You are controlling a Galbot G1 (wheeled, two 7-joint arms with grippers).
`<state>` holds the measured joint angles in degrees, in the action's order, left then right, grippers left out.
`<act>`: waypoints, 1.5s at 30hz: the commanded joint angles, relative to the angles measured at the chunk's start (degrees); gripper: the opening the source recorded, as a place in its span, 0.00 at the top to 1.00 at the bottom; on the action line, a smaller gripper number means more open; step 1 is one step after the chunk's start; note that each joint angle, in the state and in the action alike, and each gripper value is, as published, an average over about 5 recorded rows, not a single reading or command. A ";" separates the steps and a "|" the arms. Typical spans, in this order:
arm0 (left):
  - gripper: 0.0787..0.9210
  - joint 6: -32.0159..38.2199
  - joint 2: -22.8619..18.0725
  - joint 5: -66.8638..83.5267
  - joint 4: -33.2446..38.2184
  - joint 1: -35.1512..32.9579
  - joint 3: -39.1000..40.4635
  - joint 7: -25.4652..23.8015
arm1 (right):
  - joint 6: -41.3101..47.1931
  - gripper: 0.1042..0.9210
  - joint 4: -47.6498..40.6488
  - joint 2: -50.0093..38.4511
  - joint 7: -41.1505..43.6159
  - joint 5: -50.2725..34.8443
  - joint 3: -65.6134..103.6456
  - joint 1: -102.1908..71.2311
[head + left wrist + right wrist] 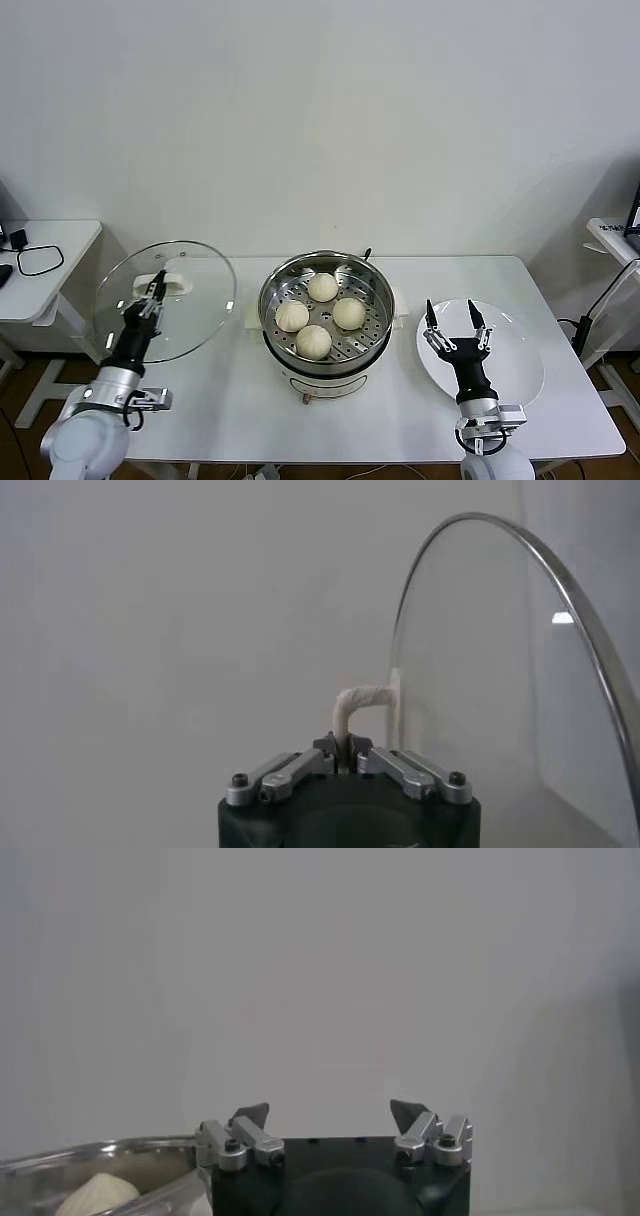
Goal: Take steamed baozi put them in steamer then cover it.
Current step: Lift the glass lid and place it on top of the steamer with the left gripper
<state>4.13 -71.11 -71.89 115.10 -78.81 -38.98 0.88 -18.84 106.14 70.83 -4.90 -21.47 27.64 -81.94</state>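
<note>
Left gripper (152, 296) fingers clamp cover (165, 300); right gripper (454, 320) fingers spread above plate (520, 375).

1. My left gripper (155, 292) is showing a black body with silver finger links fastened by dark screws.
2. My right gripper (455, 318) is showing black pointed fingertips at ten and two o'clock on silver links.
3. Both forearms are looking pale grey and rounded, with silver wrist brackets and thin black cables.
</note>
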 commanded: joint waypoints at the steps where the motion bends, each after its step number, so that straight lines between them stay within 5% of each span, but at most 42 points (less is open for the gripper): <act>1: 0.87 -18.66 3.41 -1.57 14.53 1.82 20.89 -13.17 | -0.12 0.12 -0.39 0.25 0.06 0.12 0.04 0.31; 19: 0.87 -30.32 -6.14 -14.77 4.81 15.91 43.70 -18.00 | -0.44 0.12 -2.07 1.06 0.19 1.44 1.19 0.45; 31: 0.87 -30.48 -13.78 -21.90 -4.29 17.30 44.57 -16.67 | -0.61 0.12 -2.87 0.86 0.31 1.71 1.39 0.64; 45: 0.87 -30.98 -16.60 -23.02 -6.79 16.76 43.23 -15.42 | -0.54 0.12 -3.33 0.92 0.42 2.03 1.09 1.21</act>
<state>-25.88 -84.77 -92.58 111.18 -62.49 3.05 -15.08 -19.45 102.85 71.74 -4.49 -19.53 28.72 -80.75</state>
